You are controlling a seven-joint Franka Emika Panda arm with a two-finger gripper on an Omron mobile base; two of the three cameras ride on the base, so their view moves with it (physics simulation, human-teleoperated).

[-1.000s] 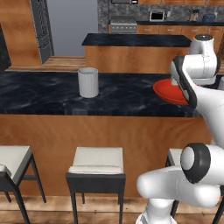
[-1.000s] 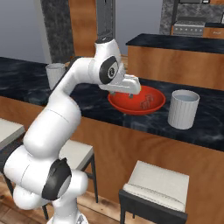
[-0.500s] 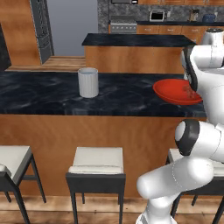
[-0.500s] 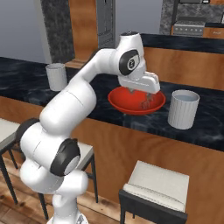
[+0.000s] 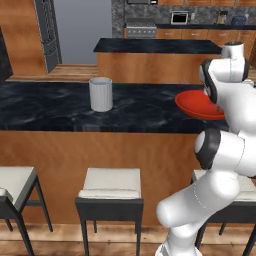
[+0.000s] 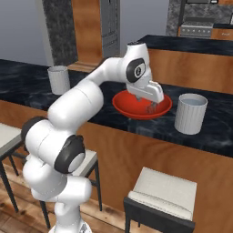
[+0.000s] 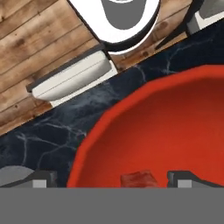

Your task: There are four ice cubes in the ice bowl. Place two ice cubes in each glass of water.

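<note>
The gripper [image 6: 151, 107] is held wide open — nothing gripped — low over the ice bowl [image 7: 175, 113]. One ice cube [image 7: 138, 179] is framed between the fingertips [image 7: 183, 178], seemingly for a pick-up.

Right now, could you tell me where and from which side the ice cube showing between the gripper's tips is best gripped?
Grip the ice cube across two opposite flat faces, coming straight down from above. It is tiny and lies low on the floor of the wide, shallow ice bowl, so no side approach looks possible. The open gripper already hangs over it.
</note>
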